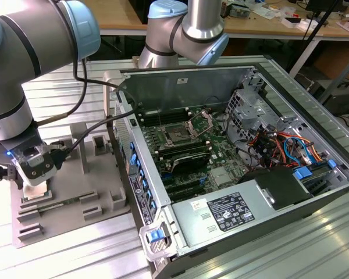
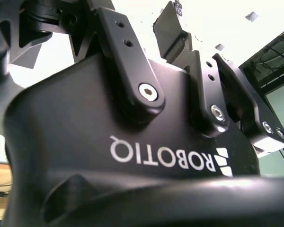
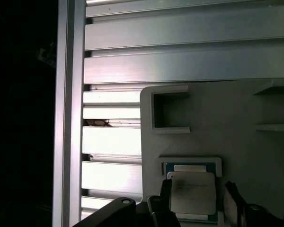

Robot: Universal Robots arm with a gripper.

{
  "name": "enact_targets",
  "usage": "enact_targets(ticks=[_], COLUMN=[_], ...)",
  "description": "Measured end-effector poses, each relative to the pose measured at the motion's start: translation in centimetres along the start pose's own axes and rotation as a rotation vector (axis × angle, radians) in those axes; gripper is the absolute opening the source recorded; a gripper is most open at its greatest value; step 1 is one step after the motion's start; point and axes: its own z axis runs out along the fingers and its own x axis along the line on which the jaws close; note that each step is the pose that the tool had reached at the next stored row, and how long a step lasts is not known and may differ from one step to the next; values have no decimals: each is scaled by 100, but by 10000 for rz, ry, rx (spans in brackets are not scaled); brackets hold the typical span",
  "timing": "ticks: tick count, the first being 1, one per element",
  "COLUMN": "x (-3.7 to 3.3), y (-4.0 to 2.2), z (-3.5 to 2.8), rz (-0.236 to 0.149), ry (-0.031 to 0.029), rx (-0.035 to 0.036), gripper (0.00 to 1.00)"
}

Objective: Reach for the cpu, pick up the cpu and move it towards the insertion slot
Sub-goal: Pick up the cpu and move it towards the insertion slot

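Over the grey tray (image 1: pixel 75 195) at the exterior view's left, well apart from the open computer case (image 1: pixel 221 78), the arm's gripper (image 3: pixel 196 187) hangs low above the cpu (image 3: pixel 193 193). In the first wrist view the chip lies flat in its square pocket in the tray, its pale metal top facing up and a thin green rim showing around it. The two dark fingers (image 3: pixel 231 198) stand one on each side of it. They look parted rather than clamped, since a strip of tray shows between one finger and the chip's edge. On the other side the finger lies so close that I cannot tell whether it is touching. By my reading the reach is all but done: the pincer is wide enough to straddle the chip and is lined up with it, but the chip is not gripped and has not been lifted from its pocket. The pick-up and the whole carry are left. The insertion slot (image 1: pixel 177 135) sits inside the case on the green board, its shiny metal frame swung up and the dark socket bare, with the case wall between it and the tray.
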Motion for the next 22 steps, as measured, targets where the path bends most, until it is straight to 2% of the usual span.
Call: enact_targets(ticks=[9, 14, 16, 17, 18, 19, 20, 21, 22], x=[18, 20, 20, 20, 20, 19, 20, 20, 20], y=[-1, -1, -1, -1, -1, 0, 0, 0, -1], z=[72, 75, 75, 75, 76, 77, 78, 77, 78], rz=[-23, -29, -30, -29, -30, -29, -27, -28, -30], ry=[1, 2, 3, 2, 3, 0, 1, 6, 8], rx=[0, 1, 1, 1, 4, 28, 117, 230, 399], gripper=[54, 54, 55, 62, 62, 62, 62, 62, 62])
